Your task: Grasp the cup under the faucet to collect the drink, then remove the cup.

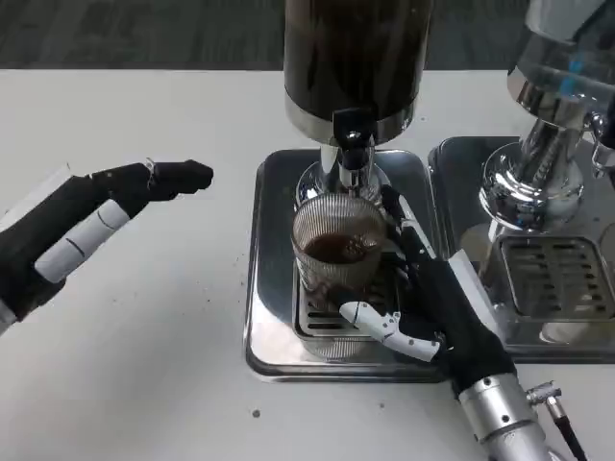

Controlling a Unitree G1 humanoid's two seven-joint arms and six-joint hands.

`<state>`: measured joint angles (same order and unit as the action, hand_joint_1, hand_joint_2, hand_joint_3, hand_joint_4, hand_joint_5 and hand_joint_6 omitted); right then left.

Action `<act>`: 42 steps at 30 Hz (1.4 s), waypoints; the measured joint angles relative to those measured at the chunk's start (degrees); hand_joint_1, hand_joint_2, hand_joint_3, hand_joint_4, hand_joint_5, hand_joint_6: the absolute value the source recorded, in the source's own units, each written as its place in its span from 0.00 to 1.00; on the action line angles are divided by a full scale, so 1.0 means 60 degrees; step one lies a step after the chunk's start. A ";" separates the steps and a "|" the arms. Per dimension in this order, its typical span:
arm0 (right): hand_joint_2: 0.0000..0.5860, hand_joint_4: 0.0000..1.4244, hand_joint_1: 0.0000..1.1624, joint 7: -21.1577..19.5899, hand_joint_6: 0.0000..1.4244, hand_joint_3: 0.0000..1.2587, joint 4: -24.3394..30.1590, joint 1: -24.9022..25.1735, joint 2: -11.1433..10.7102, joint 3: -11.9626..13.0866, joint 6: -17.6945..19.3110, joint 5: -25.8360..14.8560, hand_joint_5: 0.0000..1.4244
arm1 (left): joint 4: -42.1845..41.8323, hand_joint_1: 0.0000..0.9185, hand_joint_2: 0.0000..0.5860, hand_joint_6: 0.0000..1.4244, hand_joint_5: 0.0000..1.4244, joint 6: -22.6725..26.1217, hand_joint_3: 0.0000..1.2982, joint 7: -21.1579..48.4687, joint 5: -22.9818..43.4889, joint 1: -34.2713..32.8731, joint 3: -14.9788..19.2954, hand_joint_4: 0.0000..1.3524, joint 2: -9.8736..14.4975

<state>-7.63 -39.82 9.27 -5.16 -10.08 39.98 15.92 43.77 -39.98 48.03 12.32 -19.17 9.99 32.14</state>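
Now | right hand (pixel 437 303) open around cup (pixel 338 252) (dark drink inside) | left hand (pixel 91 226) hovers, fingers extended, holding nothing

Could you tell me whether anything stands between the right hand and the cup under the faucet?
Nothing visible does. The right hand is already open around the glass cup, which stands on the drip tray under the faucet, partly filled with dark drink.

We see our right hand (pixel 432 307) held open around the ribbed cup (pixel 338 259), fingers (pixel 399 216) reaching up behind its far right side and the thumb (pixel 380 325) crossing in front of its base. Our silver right forearm (pixel 504 423) runs back from it, below and right of the cup. Our left hand (pixel 82 235) hovers well left of the cup, holding nothing, fingers stretched toward it.
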 measured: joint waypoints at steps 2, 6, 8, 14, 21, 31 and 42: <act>0.36 0.00 0.57 -0.0003 0.15 0.00 0.0049 -0.0060 0.0000 0.0054 0.0000 0.0006 0.06 | 0.0027 0.00 0.24 0.10 0.13 0.0003 0.26 0.0000 -0.0020 0.0000 -0.0006 0.19 0.0004; 0.36 0.00 0.57 -0.0006 0.15 0.00 0.0295 -0.0162 0.0003 0.0089 -0.0002 0.0007 0.06 | 0.0033 0.00 0.24 0.10 0.13 0.0004 0.26 0.0001 -0.0063 -0.0003 -0.0009 0.19 0.0027; 0.37 0.00 0.57 -0.0006 0.15 0.00 0.0341 -0.0163 0.0016 0.0105 -0.0001 0.0006 0.06 | 0.0033 0.00 0.24 0.10 0.13 0.0005 0.26 0.0001 -0.0066 -0.0004 -0.0009 0.19 0.0042; 0.37 0.00 0.57 -0.0034 0.15 0.00 0.0327 -0.0172 0.0104 0.0111 -0.0001 0.0007 0.06 | 0.0033 0.00 0.24 0.11 0.13 0.0006 0.26 0.0004 -0.0103 -0.0003 -0.0012 0.20 0.0104; 0.37 0.00 0.56 -0.0210 0.15 0.00 -0.0055 -0.0123 0.0291 0.0107 0.0014 0.0032 0.06 | 0.0033 0.00 0.24 0.11 0.14 0.0018 0.27 0.0004 -0.0125 -0.0004 -0.0015 0.20 0.0157; 0.36 0.00 0.58 -0.0427 0.13 0.00 -0.0471 0.0216 0.0360 -0.0002 0.0036 0.0320 0.05 | 0.0033 0.00 0.24 0.11 0.15 0.0047 0.28 0.0008 -0.0209 -0.0005 -0.0014 0.20 0.0253; 0.36 0.00 0.58 -0.0708 0.13 0.00 -0.0849 0.0568 0.0382 -0.0281 -0.0013 0.0611 0.05 | 0.0033 0.00 0.26 0.12 0.15 0.0058 0.28 0.0008 -0.0222 -0.0005 -0.0012 0.21 0.0316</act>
<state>-11.88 -44.92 12.68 -2.88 -11.76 39.90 19.59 43.97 -39.63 48.08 10.99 -19.20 9.91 34.03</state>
